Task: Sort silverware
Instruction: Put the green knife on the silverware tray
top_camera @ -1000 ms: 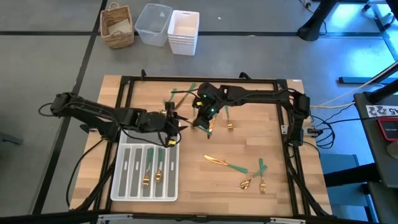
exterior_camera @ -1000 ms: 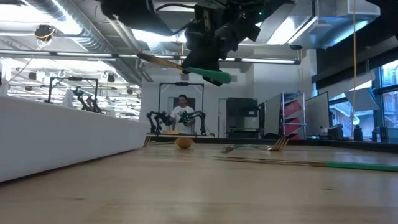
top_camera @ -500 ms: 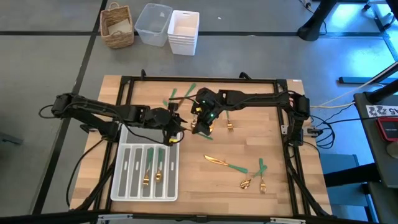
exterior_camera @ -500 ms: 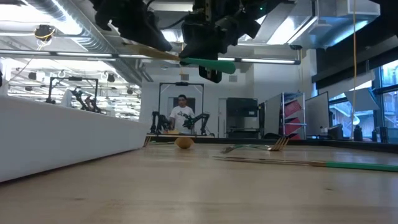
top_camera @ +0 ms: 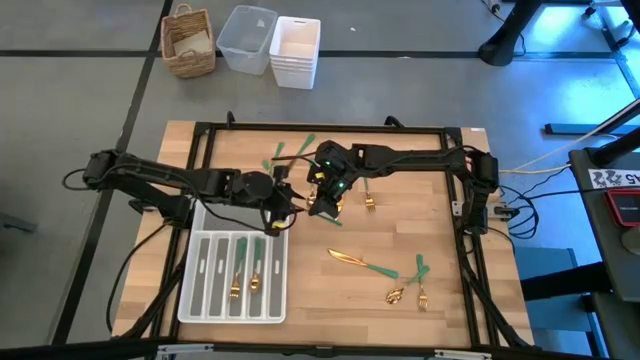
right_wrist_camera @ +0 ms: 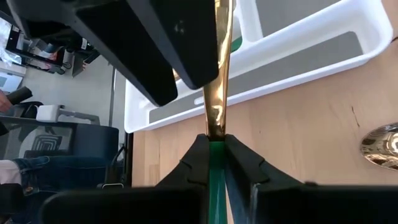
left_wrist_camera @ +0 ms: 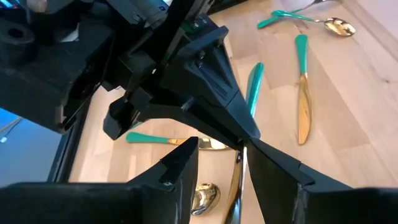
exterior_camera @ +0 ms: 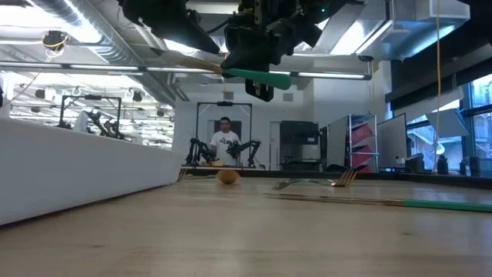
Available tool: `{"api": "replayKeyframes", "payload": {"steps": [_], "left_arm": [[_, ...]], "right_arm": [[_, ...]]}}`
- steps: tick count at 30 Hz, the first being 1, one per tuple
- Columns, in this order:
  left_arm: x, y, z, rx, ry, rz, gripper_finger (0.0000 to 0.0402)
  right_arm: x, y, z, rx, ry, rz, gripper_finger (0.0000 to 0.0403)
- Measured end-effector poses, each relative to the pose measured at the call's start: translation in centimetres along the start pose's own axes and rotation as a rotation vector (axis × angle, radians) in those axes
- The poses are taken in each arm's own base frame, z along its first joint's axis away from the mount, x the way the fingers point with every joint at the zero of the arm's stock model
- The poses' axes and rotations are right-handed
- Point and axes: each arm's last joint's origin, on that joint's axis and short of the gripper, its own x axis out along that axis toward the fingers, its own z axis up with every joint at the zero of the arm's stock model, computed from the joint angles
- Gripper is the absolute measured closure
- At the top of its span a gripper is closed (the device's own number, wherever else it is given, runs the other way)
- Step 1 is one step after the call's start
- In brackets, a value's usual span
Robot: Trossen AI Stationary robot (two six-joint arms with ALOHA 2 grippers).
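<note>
Wooden desk [top_camera: 400,240], silverware scattered. Right end effector [top_camera: 325,199] clamped on knife [right_wrist_camera: 219,93] handle, midair above desk; left end effector [top_camera: 283,210] apart around blade. Handover step; next, left must close.

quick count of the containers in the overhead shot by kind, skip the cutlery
wicker basket: 1
clear plastic tub: 1
stack of white bins: 1 stack (how many are in it cannot be told)
white divided tray: 1
total: 4, counting the stack as one
</note>
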Motion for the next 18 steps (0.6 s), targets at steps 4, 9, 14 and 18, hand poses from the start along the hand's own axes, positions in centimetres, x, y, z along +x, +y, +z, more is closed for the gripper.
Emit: {"api": "replayKeyframes", "payload": {"steps": [4,9,14,18], "left_arm": [[0.1,-0.1,0.0,0.026,-0.003,-0.017,0.027],[0.4,-0.3,-0.3,0.071,0.017,-0.044,0.027],[0.8,-0.6,-0.7,0.084,0.062,-0.065,0.027],[1.5,-0.8,-1.0,0.09,0.088,-0.072,0.027]], "right_arm": [[0.0,0.0,0.0,0.0,0.0,0.0,0.0377],[0.0,0.0,0.0,0.0,0.003,0.008,0.0377],[0.0,0.0,0.0,0.0,0.003,0.008,0.0377],[0.0,0.1,0.0,-0.001,0.008,0.025,0.0377]]}}
